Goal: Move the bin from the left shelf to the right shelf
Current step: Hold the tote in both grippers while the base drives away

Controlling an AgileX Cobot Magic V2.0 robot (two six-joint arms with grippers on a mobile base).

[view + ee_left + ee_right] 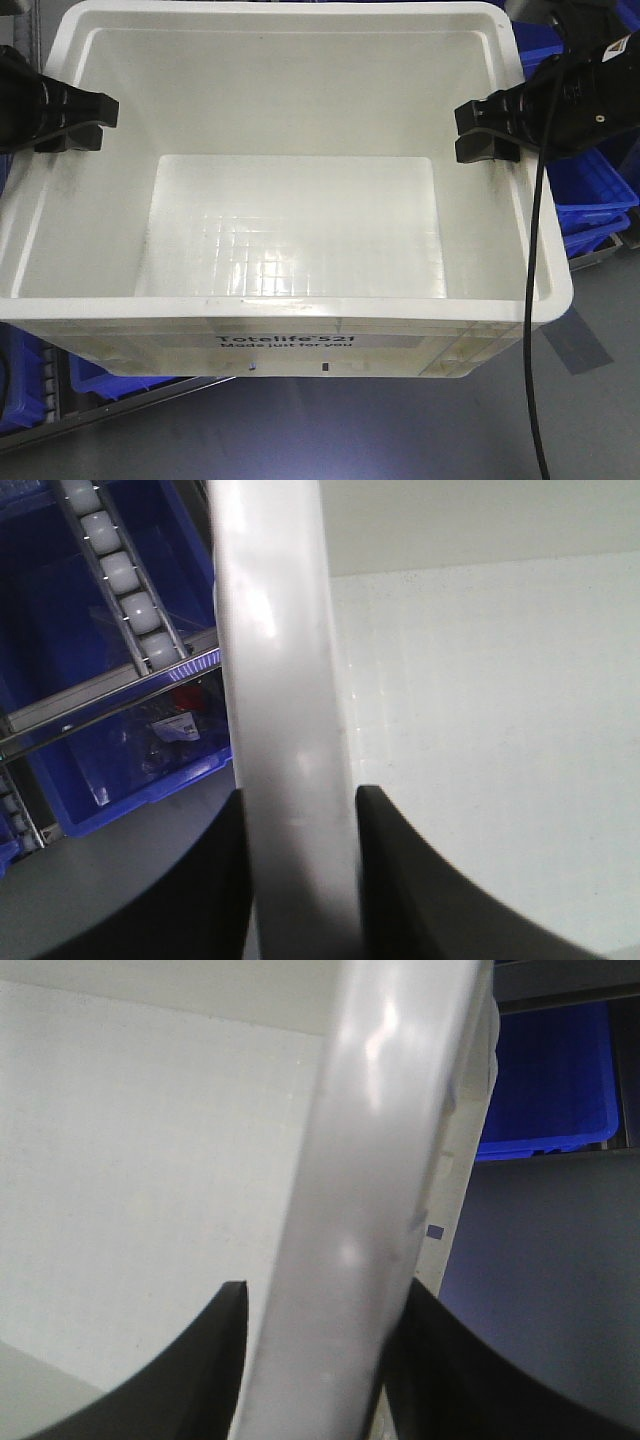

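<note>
Between the two hands hangs the bin (290, 345), filling the front view, with nothing visible underneath carrying it. Its long axis runs left to right, so each short end wall meets one hand. The left hand (90, 122) is clamped over the left rim and the right hand (482, 130) over the right rim, at about the same depth along the bin. In both wrist views the rolled rim (285, 730) passes between the dark fingers (200, 900), one inside the wall and one outside. The right wrist view shows the same straddling pinch on its rim (370, 1210). Neither arm is nearer; the load is shared, so I judge a sideways carry needs both arms moving together.

The bin is empty, with only a smooth floor inside. Below and beside it sit blue bins (590, 190) and grey floor (400, 420). A roller rail (120, 570) shows beyond the left rim; whether it belongs to the right shelf I cannot tell.
</note>
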